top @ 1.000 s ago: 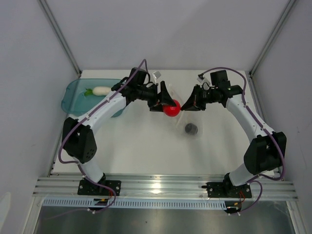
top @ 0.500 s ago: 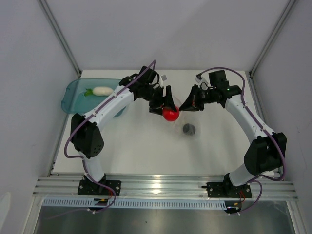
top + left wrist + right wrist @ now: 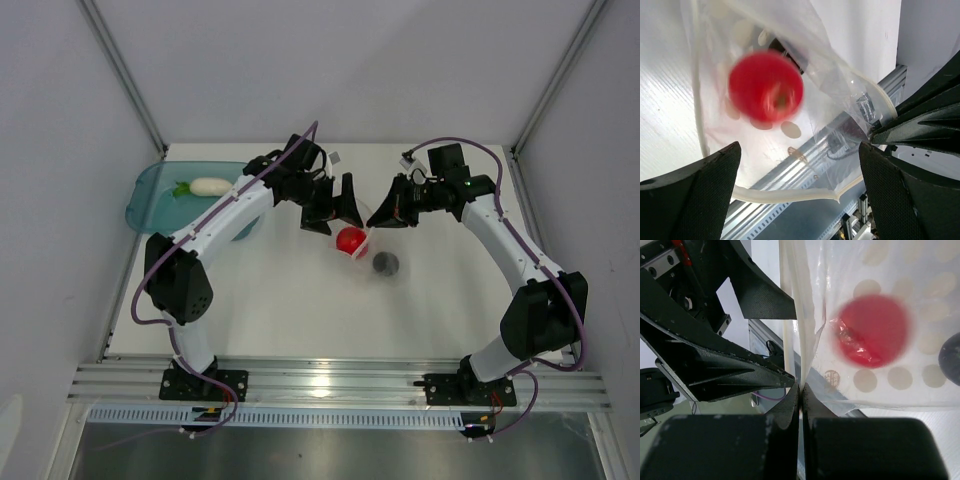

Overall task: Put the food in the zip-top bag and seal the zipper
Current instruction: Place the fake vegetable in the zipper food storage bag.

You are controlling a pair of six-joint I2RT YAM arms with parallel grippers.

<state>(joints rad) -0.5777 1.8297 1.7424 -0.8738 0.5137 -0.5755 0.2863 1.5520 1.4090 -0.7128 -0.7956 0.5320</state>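
The red tomato (image 3: pixel 766 92), blurred, was inside the clear zip-top bag (image 3: pixel 832 112), whose zipper (image 3: pixel 785 195) gaped in a wide loop. The dark round piece (image 3: pixel 386 263) showed through the plastic just beside the tomato. The right gripper (image 3: pixel 801 388) was pinched tight on the bag's rim. The left gripper (image 3: pixel 335 220) hung over the bag's mouth, spread wide and holding nothing. The white radish (image 3: pixel 207 186) lay in the teal tray (image 3: pixel 150 200), well apart from the bag, across the white surface (image 3: pixel 280 310).
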